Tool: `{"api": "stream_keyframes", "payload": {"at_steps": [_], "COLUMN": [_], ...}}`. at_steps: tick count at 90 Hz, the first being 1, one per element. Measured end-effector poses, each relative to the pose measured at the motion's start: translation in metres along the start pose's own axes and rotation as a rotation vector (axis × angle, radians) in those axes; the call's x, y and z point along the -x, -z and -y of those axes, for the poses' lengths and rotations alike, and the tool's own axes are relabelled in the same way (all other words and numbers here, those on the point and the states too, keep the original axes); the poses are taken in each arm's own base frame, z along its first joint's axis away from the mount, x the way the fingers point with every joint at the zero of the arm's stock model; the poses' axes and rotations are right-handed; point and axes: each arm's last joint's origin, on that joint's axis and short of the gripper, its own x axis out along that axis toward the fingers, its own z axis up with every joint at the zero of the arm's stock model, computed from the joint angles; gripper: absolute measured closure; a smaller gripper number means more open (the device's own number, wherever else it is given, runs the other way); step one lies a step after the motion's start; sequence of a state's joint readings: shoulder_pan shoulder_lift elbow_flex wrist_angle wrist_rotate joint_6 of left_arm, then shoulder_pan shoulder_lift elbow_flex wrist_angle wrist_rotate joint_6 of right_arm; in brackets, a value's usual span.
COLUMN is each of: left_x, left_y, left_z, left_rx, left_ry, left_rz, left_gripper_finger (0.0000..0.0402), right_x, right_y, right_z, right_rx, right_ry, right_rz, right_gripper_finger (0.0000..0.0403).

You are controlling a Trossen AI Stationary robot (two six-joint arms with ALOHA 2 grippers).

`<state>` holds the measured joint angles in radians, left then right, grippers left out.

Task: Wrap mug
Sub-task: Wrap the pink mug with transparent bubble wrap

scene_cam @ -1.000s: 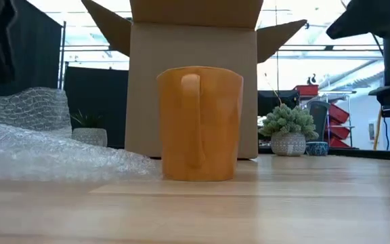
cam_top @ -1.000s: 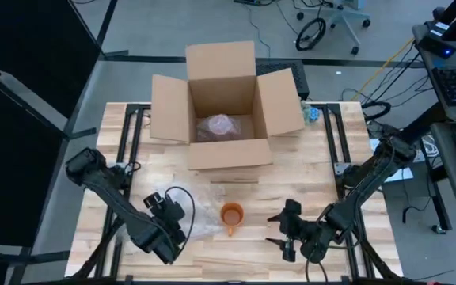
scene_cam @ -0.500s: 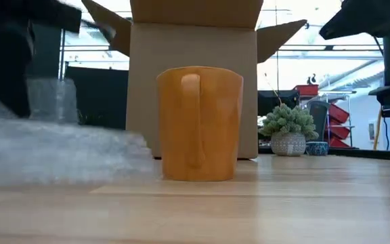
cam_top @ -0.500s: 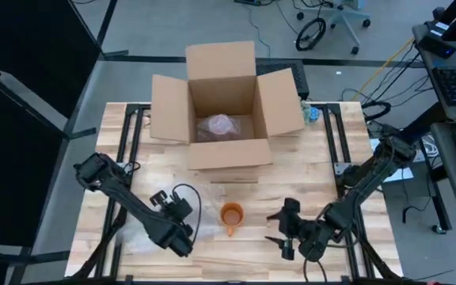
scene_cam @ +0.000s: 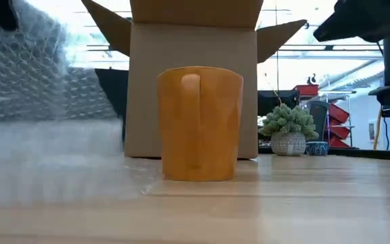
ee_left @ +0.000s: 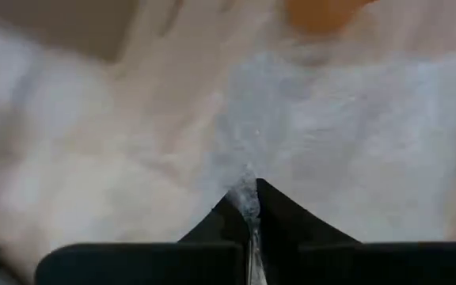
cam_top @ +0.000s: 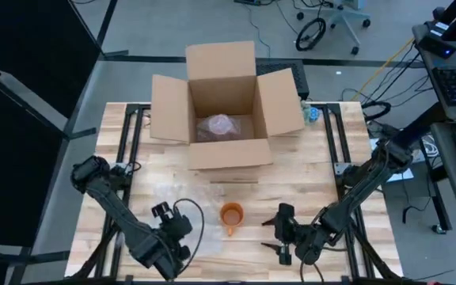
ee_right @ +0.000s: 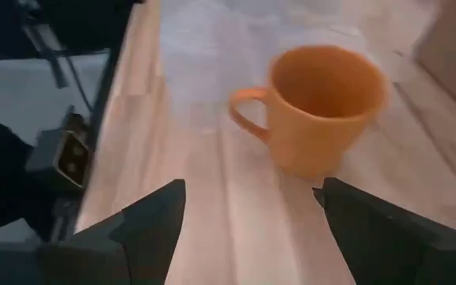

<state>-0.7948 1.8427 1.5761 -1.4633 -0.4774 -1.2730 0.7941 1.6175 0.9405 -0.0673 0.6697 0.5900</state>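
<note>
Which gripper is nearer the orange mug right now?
Roughly equal, perhaps the right. The right gripper, open, sits just beside the orange mug; the left gripper, on the mug's other side, pinches the bubble wrap.

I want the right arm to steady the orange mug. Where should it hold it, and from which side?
Probably the body of the orange mug, from the right pincer's own side: the mug stands upright, the open fingers already face it, and the bubble wrap lies opposite.
</note>
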Motion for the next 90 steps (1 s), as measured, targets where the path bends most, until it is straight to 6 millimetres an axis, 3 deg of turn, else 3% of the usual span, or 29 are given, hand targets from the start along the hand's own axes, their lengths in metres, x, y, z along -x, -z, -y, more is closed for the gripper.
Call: {"api": "stream_keyframes", "payload": {"at_steps": [22, 39, 56, 66, 74, 83, 90], "left_x": [0.011, 0.016, 0.014, 0.014, 0.013, 0.013, 0.013], "left_y": [0.012, 0.022, 0.020, 0.019, 0.019, 0.020, 0.020], "left_z": [0.024, 0.024, 0.021, 0.021, 0.020, 0.020, 0.020], "left_rx": [-0.013, -0.001, -0.012, -0.033, -0.036, -0.038, -0.039], "left_ry": [0.218, 0.207, 0.173, 0.165, 0.162, 0.160, 0.159], "left_rz": [0.002, 0.022, 0.040, 0.047, 0.045, 0.045, 0.045], "left_gripper_finger": [0.0401, 0.0401, 0.0401, 0.0401, 0.0401, 0.0401, 0.0401], "right_x": [-0.016, -0.036, -0.037, -0.048, -0.061, -0.079, -0.087], "right_y": [0.004, 0.013, -0.024, -0.049, -0.066, -0.068, -0.066], "right_z": [-0.001, -0.004, -0.001, 0.015, 0.039, 0.062, 0.068], "right_rx": [-0.044, 0.011, 0.307, 0.509, 0.533, 0.500, 0.504], "right_ry": [-0.038, -0.082, -0.056, 0.008, -0.022, -0.103, -0.155], "right_rz": [-0.029, -0.042, 0.023, -0.044, -0.158, -0.286, -0.334], "right_gripper_finger": [0.0122, 0.0122, 0.0122, 0.0122, 0.0129, 0.0148, 0.0169]}}
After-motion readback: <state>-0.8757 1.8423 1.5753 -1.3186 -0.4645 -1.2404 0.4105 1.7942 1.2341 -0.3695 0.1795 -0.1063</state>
